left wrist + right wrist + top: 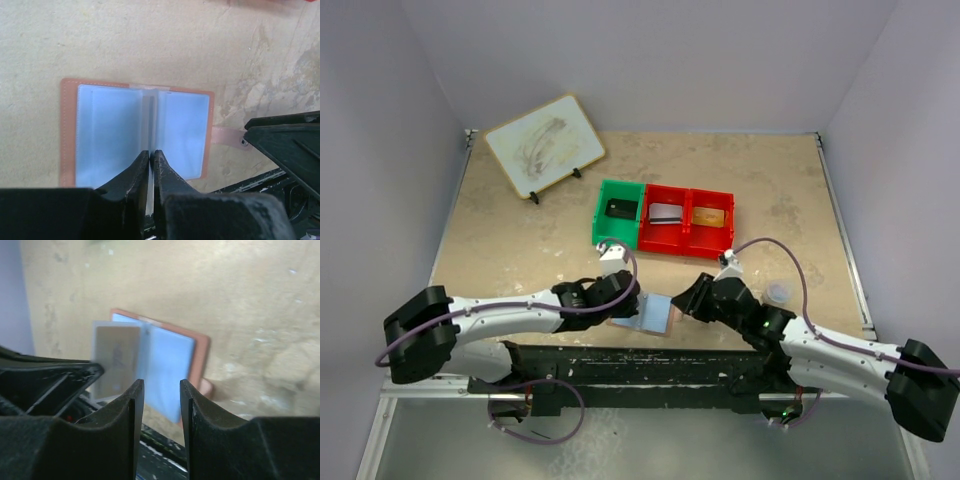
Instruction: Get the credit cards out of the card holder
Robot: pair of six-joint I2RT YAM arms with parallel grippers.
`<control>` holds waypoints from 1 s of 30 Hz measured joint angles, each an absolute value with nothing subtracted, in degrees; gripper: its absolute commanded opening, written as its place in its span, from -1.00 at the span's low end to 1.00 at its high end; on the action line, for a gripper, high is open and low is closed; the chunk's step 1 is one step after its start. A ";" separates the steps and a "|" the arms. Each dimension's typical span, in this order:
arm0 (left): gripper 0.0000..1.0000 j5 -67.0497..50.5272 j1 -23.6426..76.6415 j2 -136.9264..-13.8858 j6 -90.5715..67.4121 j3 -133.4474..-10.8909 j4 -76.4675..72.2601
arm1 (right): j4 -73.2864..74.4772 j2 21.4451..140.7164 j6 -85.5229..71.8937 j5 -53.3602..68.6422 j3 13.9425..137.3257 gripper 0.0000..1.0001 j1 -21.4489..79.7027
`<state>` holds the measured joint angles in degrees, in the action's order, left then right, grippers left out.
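The card holder (657, 314) lies open near the table's front edge, tan-pink rim and pale blue panels up (105, 130). My left gripper (151, 152) is shut on a thin clear middle sleeve that stands up from the spine. In the right wrist view that raised sleeve shows a beige credit card (117, 360) inside it, beside the blue panel of the card holder (167, 365). My right gripper (162, 385) is open just off the holder's right side, nothing between its fingers. Its dark finger (285, 145) sits by the snap strap (225, 135). From above, the left gripper (623, 312) and right gripper (688, 300) flank the holder.
A green bin (618, 212) and a red double bin (685, 222) stand behind the holder, each compartment with a flat item. A white board on a stand (545, 145) leans at the back left. A small clear cup (778, 293) sits right. A black rail (650, 365) runs along the front.
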<state>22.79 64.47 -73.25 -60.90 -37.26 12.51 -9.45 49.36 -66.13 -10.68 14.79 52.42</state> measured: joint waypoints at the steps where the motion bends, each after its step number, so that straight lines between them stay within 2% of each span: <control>1: -0.80 22.83 64.75 -74.11 -60.58 -38.06 12.58 | -8.16 49.23 -66.06 -11.14 14.79 -0.24 52.42; 15: -0.36 21.45 71.35 -88.29 -58.92 -46.30 10.13 | 0.58 45.32 -66.06 -12.58 14.79 -0.22 52.42; 27: -0.26 24.95 71.48 -84.51 -58.94 -46.39 12.62 | -7.03 44.93 -64.84 -8.32 13.72 -0.21 52.42; 30: -0.11 27.24 71.48 -82.19 -59.13 -46.24 13.91 | -10.92 47.64 -63.81 -6.24 13.72 -0.21 52.42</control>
<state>27.24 71.48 -82.19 -59.13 -46.24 13.91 -10.92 47.64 -63.81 -6.24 13.72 52.42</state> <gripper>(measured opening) 0.380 0.395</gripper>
